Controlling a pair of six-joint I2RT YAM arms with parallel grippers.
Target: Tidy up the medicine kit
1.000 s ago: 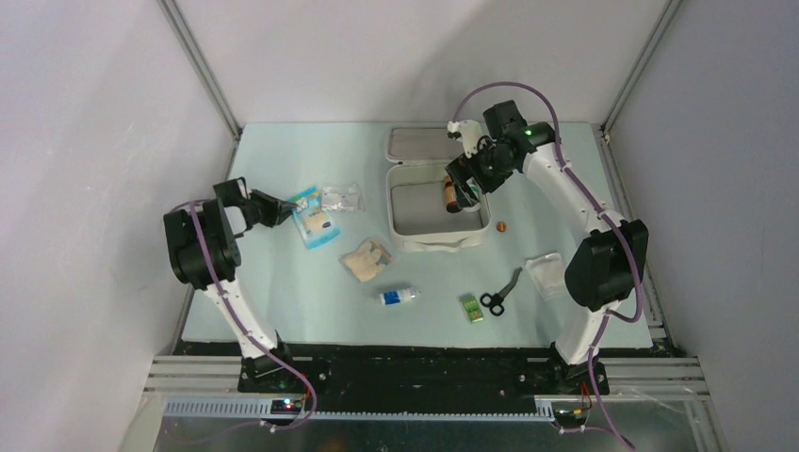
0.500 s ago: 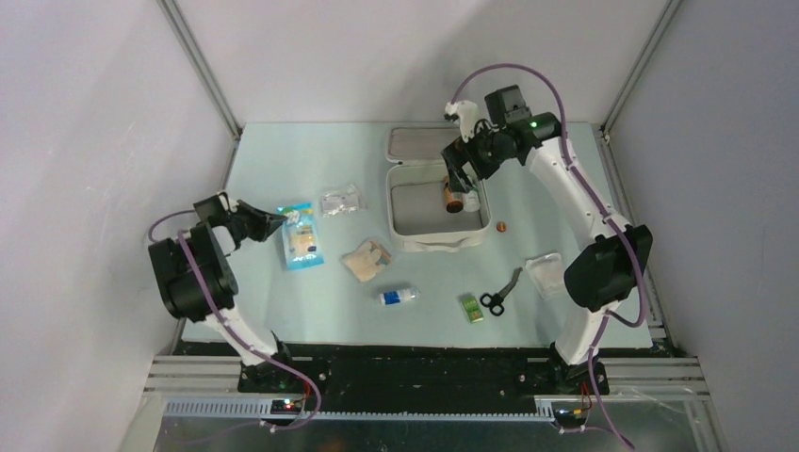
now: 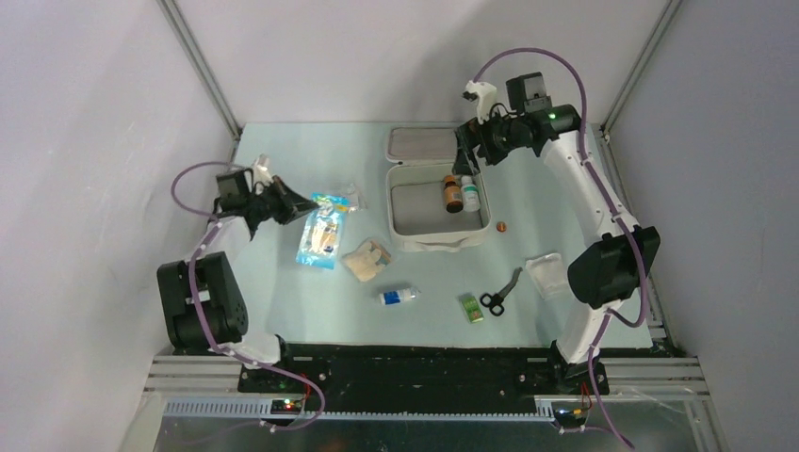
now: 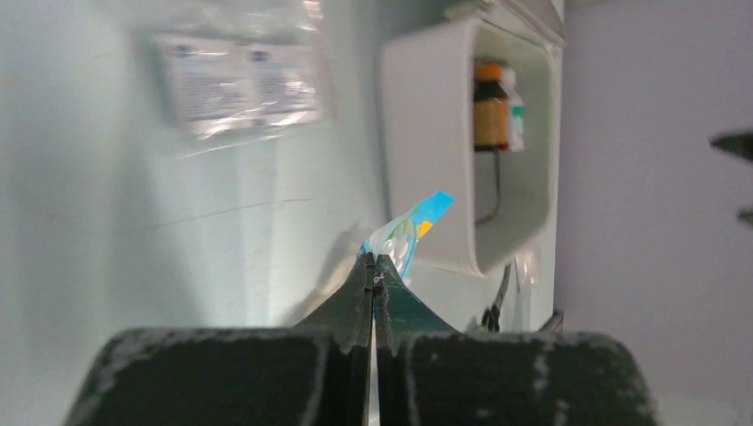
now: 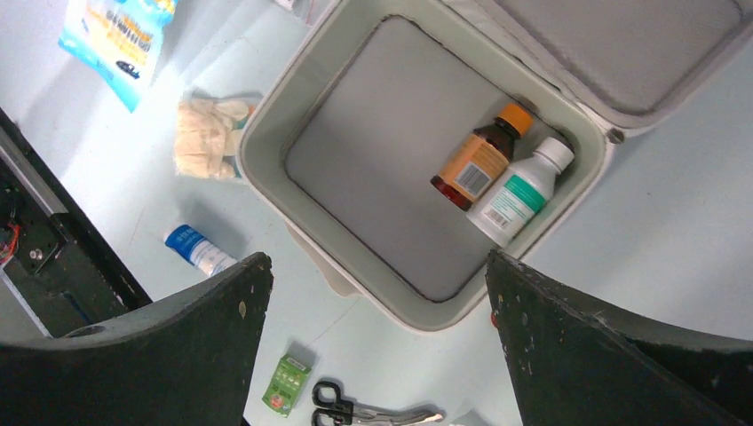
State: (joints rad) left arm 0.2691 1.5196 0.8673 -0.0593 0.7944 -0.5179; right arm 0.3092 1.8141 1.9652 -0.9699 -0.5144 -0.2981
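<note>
Two arms rise from the near edge of a pale blue-green table mat (image 3: 283, 301), seen from above with twelve o'clock at the far wall. Nearest, around six o'clock, lie a small green box (image 3: 473, 308), black-handled metal scissors (image 3: 497, 296) just to its right, and a short white tube (image 3: 399, 296) with a blue end. At four o'clock sits a crinkled clear pouch (image 3: 546, 273). Near the centre is a soft beige bandage wad (image 3: 366, 259). At nine o'clock the left gripper (image 4: 373, 269) has its fingers pressed together on one corner of a glossy blue packet (image 3: 320, 234), and a clear sachet (image 3: 339, 199) lies just beyond. The medicine kit (image 3: 435, 237), a white rounded-square soft case with smooth grey lining, sits open at one o'clock. Its hinged lid (image 3: 421, 141) lies flat against the far side. Inside, against the right wall, a brown bottle (image 5: 477, 160) with an orange cap and a white bottle (image 5: 519, 191) with a green label lie side by side, touching. A small brown disc (image 3: 501, 226) rests on the mat just right of the case. The right gripper (image 5: 375, 264) hangs above the case, fingers spread wide and holding nothing.
</note>
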